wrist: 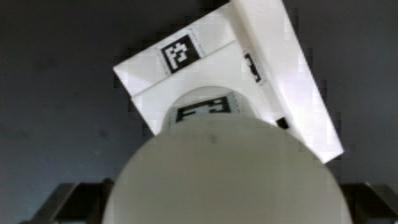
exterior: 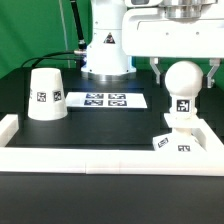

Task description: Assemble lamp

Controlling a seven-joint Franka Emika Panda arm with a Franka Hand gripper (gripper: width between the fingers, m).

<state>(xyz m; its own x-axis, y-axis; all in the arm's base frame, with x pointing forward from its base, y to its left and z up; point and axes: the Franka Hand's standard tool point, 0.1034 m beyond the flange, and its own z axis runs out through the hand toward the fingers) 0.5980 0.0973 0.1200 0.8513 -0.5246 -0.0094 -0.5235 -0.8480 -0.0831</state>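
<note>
One white round-topped plastic bulb (exterior: 186, 88) stands upright on the flat square white base (exterior: 176, 144), at the exterior view's right. Its long axis runs straight up between my gripper's (exterior: 185, 72) fingers, which are closed on either side, holding it. The white truncated-cone shade (exterior: 45, 95) sits well apart.

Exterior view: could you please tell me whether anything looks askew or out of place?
The base lies square against the white rail near the exterior view's right; the bulb stands upright on it.
</note>
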